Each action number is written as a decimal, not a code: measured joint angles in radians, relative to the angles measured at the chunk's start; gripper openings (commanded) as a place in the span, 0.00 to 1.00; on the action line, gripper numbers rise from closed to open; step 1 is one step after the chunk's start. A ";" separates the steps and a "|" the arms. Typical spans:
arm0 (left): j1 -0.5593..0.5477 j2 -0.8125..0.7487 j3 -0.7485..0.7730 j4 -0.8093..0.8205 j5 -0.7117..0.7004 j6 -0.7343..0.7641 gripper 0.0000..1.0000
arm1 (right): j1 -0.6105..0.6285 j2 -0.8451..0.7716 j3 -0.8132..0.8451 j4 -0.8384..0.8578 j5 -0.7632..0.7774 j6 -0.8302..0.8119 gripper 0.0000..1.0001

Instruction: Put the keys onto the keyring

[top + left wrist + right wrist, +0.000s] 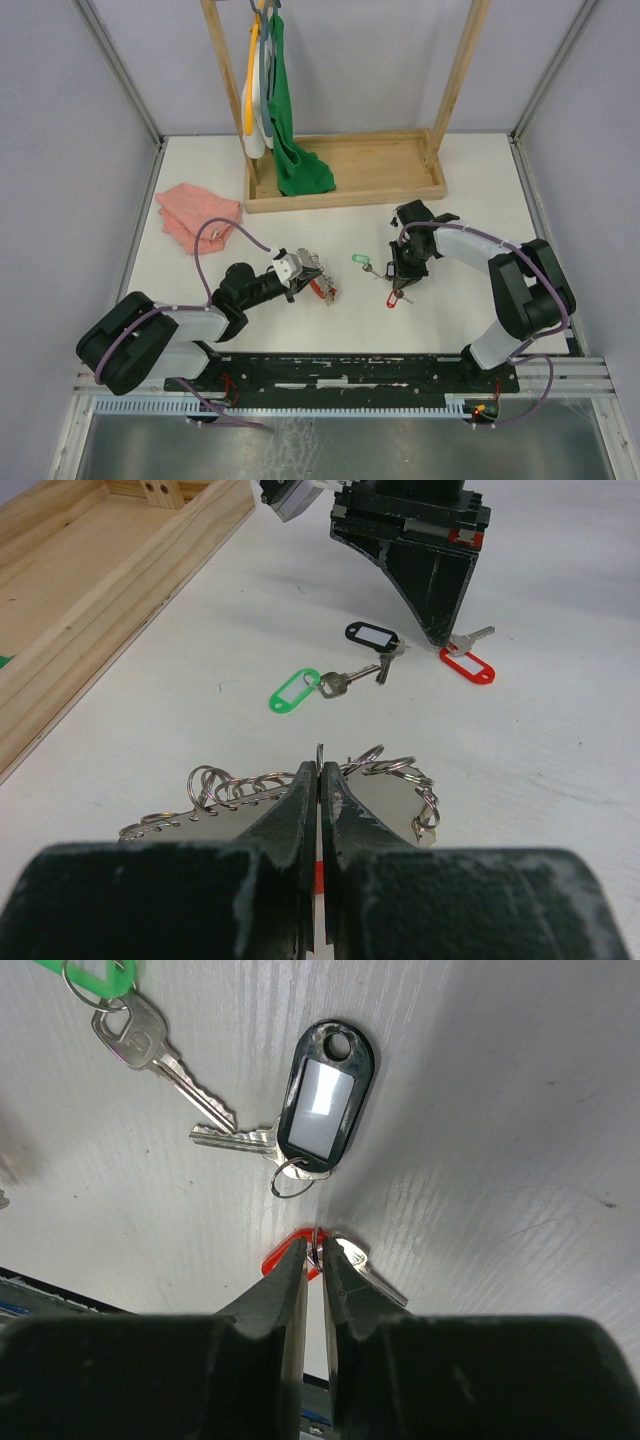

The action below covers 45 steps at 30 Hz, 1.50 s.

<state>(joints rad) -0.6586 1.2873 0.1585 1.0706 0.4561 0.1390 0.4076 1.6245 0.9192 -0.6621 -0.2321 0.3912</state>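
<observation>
pink cloth: crumpled at the far left of the table, well apart from everything else.
left gripper: low over the table, jaws pressed together, thin wire of the keyring pinched between the tips.
keyring: at the left gripper's tips, left of centre; bunch of small split rings fanned in the air either side of the fingers, red part showing.
wooden tray: at the back, centre; green cloth hanging down into its left end.
green-tagged key: flat on the table between the two arms, loose.
black-tagged key: flat, just right of the green one, blades close together.
red-tagged key: flat, rightmost of the three loose ones.
right gripper: pointing down, jaws a narrow slit apart, tips either side of the small ring joining red tag and key; gripped or only straddled, cannot tell.
</observation>
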 measured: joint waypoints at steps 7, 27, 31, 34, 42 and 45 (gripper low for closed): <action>0.000 0.000 0.002 0.000 0.000 0.000 0.03 | 0.000 0.013 0.001 -0.016 0.000 -0.014 0.12; 0.000 0.000 -0.002 0.030 0.019 0.017 0.03 | 0.059 -0.175 0.026 -0.058 -0.003 -0.193 0.01; 0.000 0.000 -0.025 0.082 0.034 0.038 0.03 | 0.170 -0.327 0.032 -0.009 0.004 -0.305 0.01; 0.000 -0.011 -0.042 0.103 0.060 0.065 0.03 | 0.240 -0.442 0.017 0.062 -0.023 -0.416 0.01; 0.000 -0.081 -0.050 0.106 0.166 0.118 0.03 | 0.267 -0.565 -0.031 0.200 -0.137 -0.597 0.01; 0.000 -0.087 -0.050 0.106 0.190 0.121 0.03 | 0.274 -0.553 -0.031 0.204 -0.174 -0.665 0.01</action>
<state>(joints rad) -0.6586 1.2003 0.1089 1.1763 0.6464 0.2596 0.6819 1.0718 0.8886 -0.4580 -0.4065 -0.2741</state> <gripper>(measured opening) 0.043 0.012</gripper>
